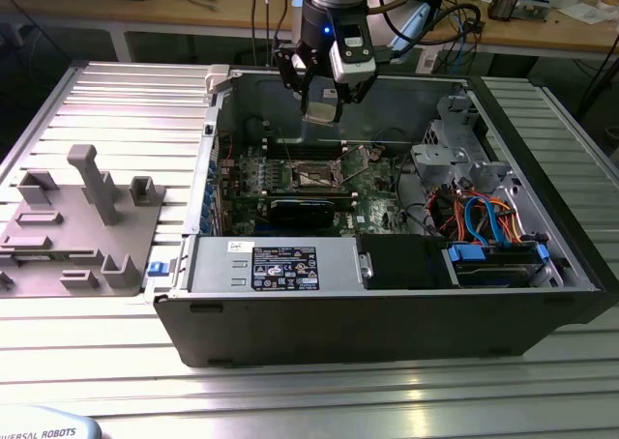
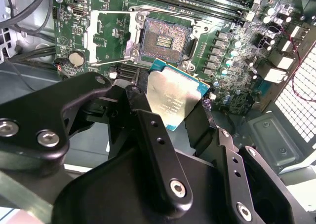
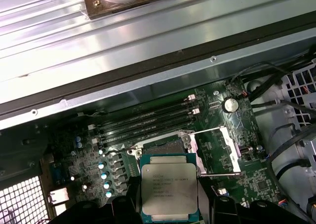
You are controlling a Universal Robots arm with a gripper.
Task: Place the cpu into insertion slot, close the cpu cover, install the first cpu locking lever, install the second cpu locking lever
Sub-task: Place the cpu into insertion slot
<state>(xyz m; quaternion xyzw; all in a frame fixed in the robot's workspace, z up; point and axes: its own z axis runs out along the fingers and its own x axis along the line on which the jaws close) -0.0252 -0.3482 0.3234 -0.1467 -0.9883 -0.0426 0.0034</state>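
End effector [image 1: 321,108] with faintly printed cpu [image 3: 169,193] above insertion slot [image 2: 164,39]

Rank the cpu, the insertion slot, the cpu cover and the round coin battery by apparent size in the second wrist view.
1. cpu and insertion slot: these look about alike, and the cpu is nearer the camera, so they are unranked.
2. cpu cover, open.
3. coin battery.

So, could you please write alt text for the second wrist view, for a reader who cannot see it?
The gripper holds the cpu by its edges, tilted, above the green motherboard, near the empty insertion slot. The cpu cover stands open beside the slot.
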